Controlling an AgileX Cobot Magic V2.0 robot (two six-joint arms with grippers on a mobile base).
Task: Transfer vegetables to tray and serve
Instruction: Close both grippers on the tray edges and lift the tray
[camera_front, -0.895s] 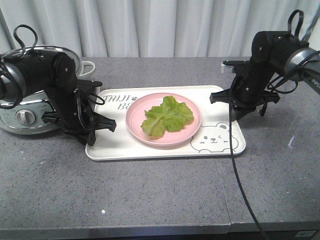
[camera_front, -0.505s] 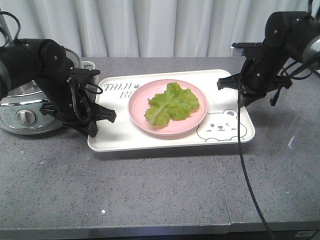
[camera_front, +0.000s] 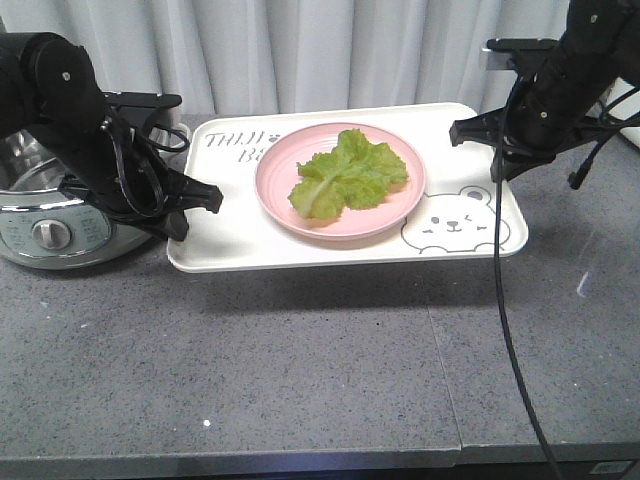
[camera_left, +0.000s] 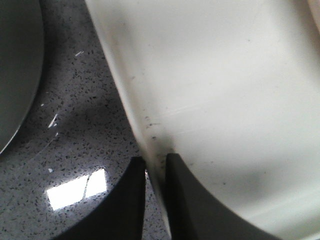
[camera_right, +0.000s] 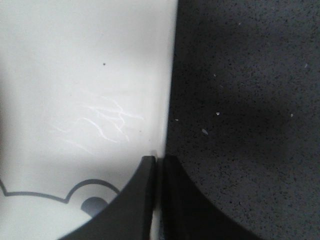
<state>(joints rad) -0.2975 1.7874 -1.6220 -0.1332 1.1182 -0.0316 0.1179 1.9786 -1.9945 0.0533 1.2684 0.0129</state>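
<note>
Although the front view shows both arms at the tray (camera_front: 230, 240), their wrists hide the actual points of contact. The wrist views settle it: the left gripper (camera_left: 155, 160) is closed narrow on the tray's (camera_left: 225, 75) rim, and the right gripper (camera_right: 157, 160) is pinched likewise on the opposite rim of the tray (camera_right: 75, 60), with only the fingertips in frame. From the front, the left gripper (camera_front: 190, 205) sits at the left short edge and the right gripper (camera_front: 500, 160) at the right.

The pink plate (camera_front: 275, 210) covers part of the grey lettering (camera_front: 235, 148). The vegetables (camera_front: 345, 180) lie heaped on that plate. Whether they are one leaf or several cannot be told. The left arm masks part of the silver cooker (camera_front: 50, 235), and the right arm is cut off at the frame's top corner. The right wrist view shows only a fragment of the bear face (camera_right: 50, 200), which is whole from the front (camera_front: 460, 220).

Compared with half a second ago, the tray rides higher, clear of the counter (camera_front: 300, 370), with a broader shadow beneath it. Both arms have risen. The plate and the vegetables keep their place on the tray.
</note>
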